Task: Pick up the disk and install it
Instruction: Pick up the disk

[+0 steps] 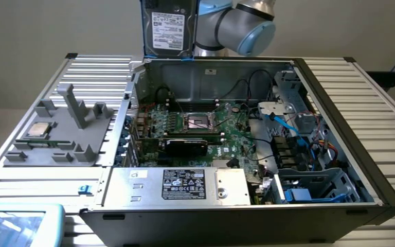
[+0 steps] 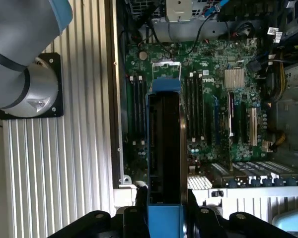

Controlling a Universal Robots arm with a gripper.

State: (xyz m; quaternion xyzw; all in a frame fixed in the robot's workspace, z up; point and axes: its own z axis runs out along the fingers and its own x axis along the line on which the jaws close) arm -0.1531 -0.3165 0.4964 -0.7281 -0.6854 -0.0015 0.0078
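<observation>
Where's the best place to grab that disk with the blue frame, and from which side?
By its two broad flat faces, near one short end, coming in end-on, the way the claw holds the disk now. It is thin, so the faces give wide parallel surfaces to pinch, and the far end is left free.
</observation>
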